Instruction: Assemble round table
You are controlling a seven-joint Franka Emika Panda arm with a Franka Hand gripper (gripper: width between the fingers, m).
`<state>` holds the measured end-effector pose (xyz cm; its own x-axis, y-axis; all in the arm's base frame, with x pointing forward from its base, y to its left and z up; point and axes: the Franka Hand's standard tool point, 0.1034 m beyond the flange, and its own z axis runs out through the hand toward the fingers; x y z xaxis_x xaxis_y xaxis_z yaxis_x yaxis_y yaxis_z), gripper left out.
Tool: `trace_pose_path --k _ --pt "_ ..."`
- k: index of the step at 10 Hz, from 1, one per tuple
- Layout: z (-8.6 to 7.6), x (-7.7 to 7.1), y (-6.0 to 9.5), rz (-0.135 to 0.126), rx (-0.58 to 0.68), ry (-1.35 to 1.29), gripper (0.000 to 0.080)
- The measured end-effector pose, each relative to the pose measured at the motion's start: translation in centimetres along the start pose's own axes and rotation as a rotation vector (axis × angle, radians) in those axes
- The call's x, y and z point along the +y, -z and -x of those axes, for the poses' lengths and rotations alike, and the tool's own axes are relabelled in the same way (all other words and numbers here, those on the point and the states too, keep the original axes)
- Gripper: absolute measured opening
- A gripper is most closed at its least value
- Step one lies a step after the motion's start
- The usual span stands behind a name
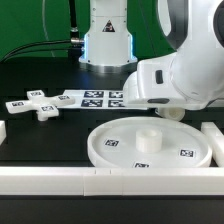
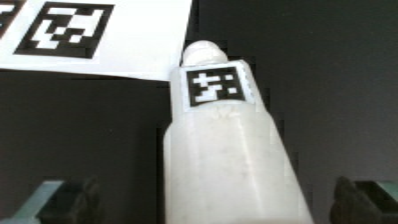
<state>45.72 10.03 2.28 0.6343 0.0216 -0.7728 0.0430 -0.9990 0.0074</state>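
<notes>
1. Spanning the whole scene: black tabletop (image 1: 40,135), bearing every part listed below.
2. White Panda arm (image 1: 175,75), base at the back, wrist bent low over the exterior view's right, above the far rim of the disc.
3. White rectangular border blocks (image 1: 60,181), one long run along the front edge, shorter pieces at either side.
4. Large rimmed round disc (image 1: 95,152), white, lying flat just behind the front border block, toward the exterior view's right; several square tags on its face and a low round hub (image 1: 148,134) at its middle.
5. Marker board (image 1: 97,98), thin and flat, lying behind the disc, between the cross piece and the arm; one corner also showing in the wrist view.
6. Cross-shaped four-arm piece (image 1: 40,104), white, tagged, lying flat at the exterior view's left, well apart from the disc.
7. Short cylinder leg (image 2: 222,160), white, seen best in the wrist view, stretched lengthwise over the dark tabletop, rounded end just beside the marker board's edge; partly hidden by the arm in the exterior view.
8. Gripper (image 2: 210,200), spread wide and released; dark fingers (image 2: 54,200) standing either side of the leg with a clear gap on both sides, grasping nothing.
9. Black-and-white square tag (image 2: 214,85) near the leg's rounded end.
</notes>
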Motion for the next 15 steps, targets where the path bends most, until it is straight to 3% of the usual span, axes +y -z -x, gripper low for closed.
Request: trace_pose_path --k 3,5,6,7,8,10,12,15 --pt "-0.5 0.2 -1.7 -0.005 -0.034 -0.016 0.0649" --pt "-0.6 0.2 -2.0 -0.005 -0.038 -0.014 0.0647" --pt "-0.6 0.2 -2.0 -0.005 -0.038 -0.013 0.0479" --pt "-0.6 0.1 -2.0 -0.004 -0.037 -0.013 0.0479" --pt "-0.6 0.0 -2.0 -0.003 -0.036 -0.011 0.0406" --pt "-0.6 0.0 -1.9 -0.002 -0.035 -0.003 0.0406" --pt "0.0 0.1 -0.5 0.004 -0.011 0.055 0.0406" --pt "2.2 1.8 5.1 0.015 0.059 0.209 0.0407"
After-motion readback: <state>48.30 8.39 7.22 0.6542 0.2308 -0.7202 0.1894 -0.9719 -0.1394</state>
